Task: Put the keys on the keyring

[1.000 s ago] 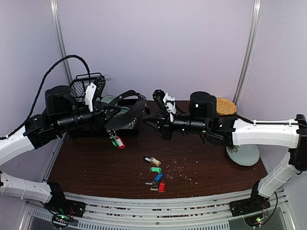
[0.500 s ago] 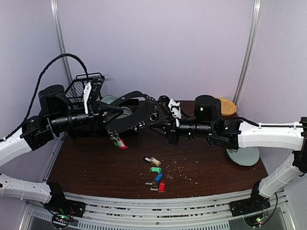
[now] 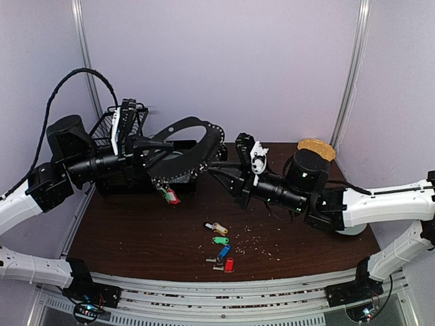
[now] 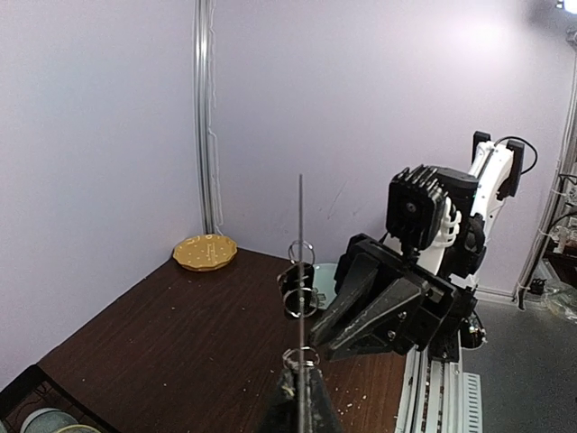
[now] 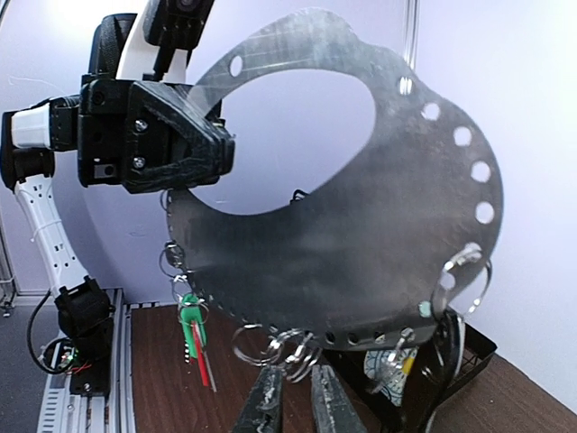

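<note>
The keyring [image 5: 361, 244] shows in the right wrist view as a wide, flat, dark metal plate with a large oval opening and a row of small holes along its rim, not a wire hoop. It is held up in the air above the far left part of the table [image 3: 136, 238]. Small split rings [image 5: 464, 275] hang from its lower edge, and a green-tagged and a red-tagged key [image 5: 194, 338] dangle from its left side. The left gripper [image 3: 151, 146] is clamped on the plate's edge. The right gripper [image 5: 290, 397] sits just under the plate's bottom edge, its fingers pressed nearly together among the hanging rings; whether they pinch one cannot be told. Four loose keys [image 3: 219, 248] lie on the table near its front middle, with yellow, green, blue and red tags. A black wire basket [image 3: 112, 125] stands at the far left, and a golden plate [image 3: 316, 146] at the far right.
</note>
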Robot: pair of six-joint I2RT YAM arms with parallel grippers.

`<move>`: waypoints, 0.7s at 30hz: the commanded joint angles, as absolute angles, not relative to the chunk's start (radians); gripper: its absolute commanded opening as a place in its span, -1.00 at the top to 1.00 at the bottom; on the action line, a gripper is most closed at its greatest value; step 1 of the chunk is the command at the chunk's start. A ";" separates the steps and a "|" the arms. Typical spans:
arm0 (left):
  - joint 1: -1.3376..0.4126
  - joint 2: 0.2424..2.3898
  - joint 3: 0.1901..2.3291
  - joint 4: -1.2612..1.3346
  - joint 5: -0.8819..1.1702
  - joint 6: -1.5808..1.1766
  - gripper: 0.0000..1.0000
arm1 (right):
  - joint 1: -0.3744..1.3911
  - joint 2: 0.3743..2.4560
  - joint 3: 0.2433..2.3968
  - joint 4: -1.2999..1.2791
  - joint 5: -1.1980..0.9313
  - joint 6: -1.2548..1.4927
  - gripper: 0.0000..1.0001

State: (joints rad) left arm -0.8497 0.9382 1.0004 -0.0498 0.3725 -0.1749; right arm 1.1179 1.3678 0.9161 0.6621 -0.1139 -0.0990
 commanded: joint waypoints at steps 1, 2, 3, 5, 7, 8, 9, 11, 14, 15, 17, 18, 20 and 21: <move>-0.850 0.924 1.051 0.057 0.398 -0.188 1.00 | 1.126 1.374 0.890 0.769 -0.027 -0.128 0.67; -0.850 0.922 1.051 0.057 0.397 -0.188 1.00 | 1.127 1.375 0.889 0.773 -0.028 -0.132 0.64; -0.850 0.921 1.051 0.057 0.395 -0.187 1.00 | 1.127 1.378 0.892 0.772 -0.029 -0.135 0.58; -0.850 0.920 1.052 0.058 0.391 -0.187 1.00 | 1.130 1.384 0.897 0.766 -0.027 -0.141 0.46; -0.850 0.920 1.054 0.057 0.391 -0.188 1.00 | 1.136 1.391 0.904 0.766 -0.026 -0.147 0.43; -0.850 0.920 1.055 0.057 0.391 -0.187 1.00 | 1.139 1.393 0.907 0.767 -0.029 -0.150 0.43; -0.851 0.920 1.055 0.057 0.391 -0.188 1.00 | 1.142 1.398 0.910 0.768 -0.029 -0.157 0.41; -0.850 0.920 1.055 0.058 0.391 -0.188 1.00 | 1.148 1.404 0.914 0.775 -0.018 -0.167 0.37; -0.850 0.922 1.057 0.058 0.392 -0.187 1.00 | 1.153 1.416 0.918 0.789 0.002 -0.178 0.31; -0.850 0.922 1.058 0.057 0.393 -0.187 1.00 | 1.153 1.421 0.921 0.792 0.005 -0.180 0.30; -0.850 0.921 1.059 0.058 0.394 -0.187 1.00 | 1.152 1.426 0.930 0.787 0.015 -0.183 0.29; -0.850 0.922 1.060 0.058 0.394 -0.188 1.00 | 1.153 1.427 0.934 0.781 0.023 -0.184 0.29; -0.850 0.921 1.057 0.058 0.393 -0.187 1.00 | 1.152 1.428 0.935 0.789 0.036 -0.189 0.28; -0.850 0.921 1.057 0.057 0.394 -0.188 1.00 | 1.152 1.429 0.934 0.793 0.039 -0.190 0.28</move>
State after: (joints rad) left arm -0.8497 0.9363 1.0145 -0.0238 0.3820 -0.1818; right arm 1.1477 1.4261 0.9070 0.7521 -0.0040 -0.1741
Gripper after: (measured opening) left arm 0.005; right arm 0.357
